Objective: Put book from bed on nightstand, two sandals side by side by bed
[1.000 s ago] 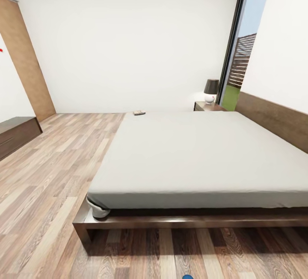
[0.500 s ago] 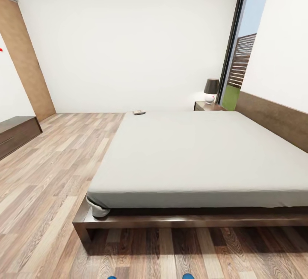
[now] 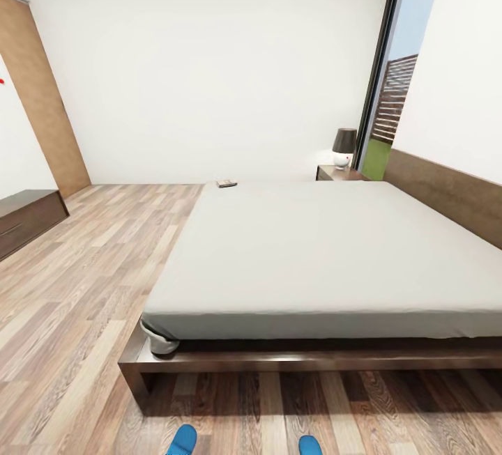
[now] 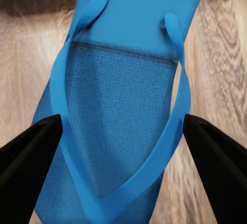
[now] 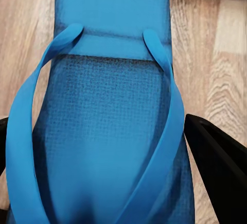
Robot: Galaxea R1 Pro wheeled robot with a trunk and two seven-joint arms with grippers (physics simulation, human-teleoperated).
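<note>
we are facing the bed point(image 3: 321, 260) across the wood floor point(image 3: 77, 288), with a blue sandal point(image 3: 183, 440) poking in at seven o'clock and the other sandal point(image 3: 310, 445) at five o'clock, well apart from each other, just before the dark base. in the wrist views our left gripper point(image 4: 122, 167) is straddling one sandal with its black fingers point(image 4: 28, 149) spread wide of the straps, and our right gripper point(image 5: 110, 170) is doing likewise; we cannot tell whether either pair is touching the foam. the book point(image 3: 226, 183) is lying at the bed's far corner, around twelve o'clock, and the nightstand point(image 3: 339, 174) is standing at one o'clock under a lamp point(image 3: 343, 146).

we are judging the risks: thin soles may slip or twist as jaws close, leaving the pair crooked or apart. we are reading no brand or lettering anywhere.
</note>
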